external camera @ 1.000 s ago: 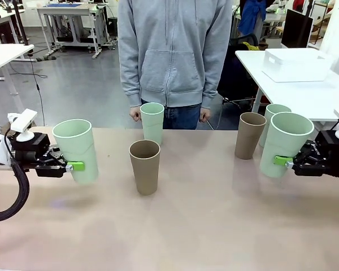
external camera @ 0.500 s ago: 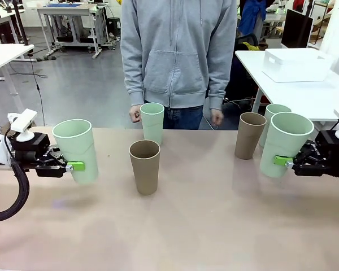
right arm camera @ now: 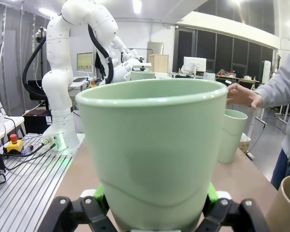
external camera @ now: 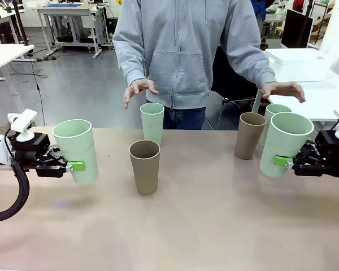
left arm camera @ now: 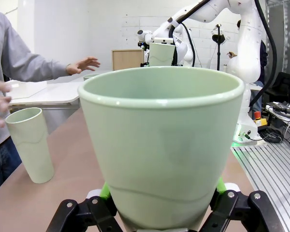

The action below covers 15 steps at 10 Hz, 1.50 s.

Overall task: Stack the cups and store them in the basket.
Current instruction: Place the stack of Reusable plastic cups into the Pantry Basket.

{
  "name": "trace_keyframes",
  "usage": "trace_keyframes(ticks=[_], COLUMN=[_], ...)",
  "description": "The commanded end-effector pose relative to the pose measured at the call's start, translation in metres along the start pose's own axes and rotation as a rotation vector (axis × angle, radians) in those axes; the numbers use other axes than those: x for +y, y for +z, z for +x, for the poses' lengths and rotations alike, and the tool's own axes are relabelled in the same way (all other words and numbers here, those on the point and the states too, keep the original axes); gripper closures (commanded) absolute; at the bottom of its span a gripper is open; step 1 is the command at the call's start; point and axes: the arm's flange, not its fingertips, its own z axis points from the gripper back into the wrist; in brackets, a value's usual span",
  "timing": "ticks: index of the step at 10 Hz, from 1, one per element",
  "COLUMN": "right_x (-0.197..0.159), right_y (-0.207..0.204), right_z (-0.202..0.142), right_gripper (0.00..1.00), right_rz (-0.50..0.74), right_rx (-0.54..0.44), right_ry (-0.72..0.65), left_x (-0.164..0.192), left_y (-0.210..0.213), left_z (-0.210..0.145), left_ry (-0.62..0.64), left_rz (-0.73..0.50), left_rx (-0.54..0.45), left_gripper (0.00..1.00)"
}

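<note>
Two pincers clamped: left pincer grips a mint cup at frame left, right pincer a second mint cup at frame right, mouths up, ready for nesting. White basket sits upper right.

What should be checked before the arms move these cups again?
1. The left tool holds a mint cup: ok.
2. The right tool holds a second mint cup: ok.
3. Middle brown cup upright, untouched: ok.
4. Person clear of the cups: not ok; one hand hovers above the far mint cup, the other hand above the far right mint cup.
5. Basket on this table: not ok; it sits on a separate white table.
</note>
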Motion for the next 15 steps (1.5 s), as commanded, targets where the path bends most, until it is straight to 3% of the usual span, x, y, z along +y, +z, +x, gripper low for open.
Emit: trace_keyframes(ticks=[1, 15], right_x=[-0.0017, -0.0017], right_y=[-0.0006, -0.0006], right_z=[0.0056, 0.0056], right_gripper=[0.17, 0.17], right_rz=[-0.014, -0.014], right_rx=[-0.006, -0.006], right_ry=[0.015, 0.015], left_x=[0.0006, 0.0006], left_y=[-0.0001, -0.0001], left_z=[0.0028, 0.0028], left_ry=[-0.003, -0.003], left_rz=[-0.008, -0.008], left_rx=[0.004, 0.004], left_gripper=[0.15, 0.15])
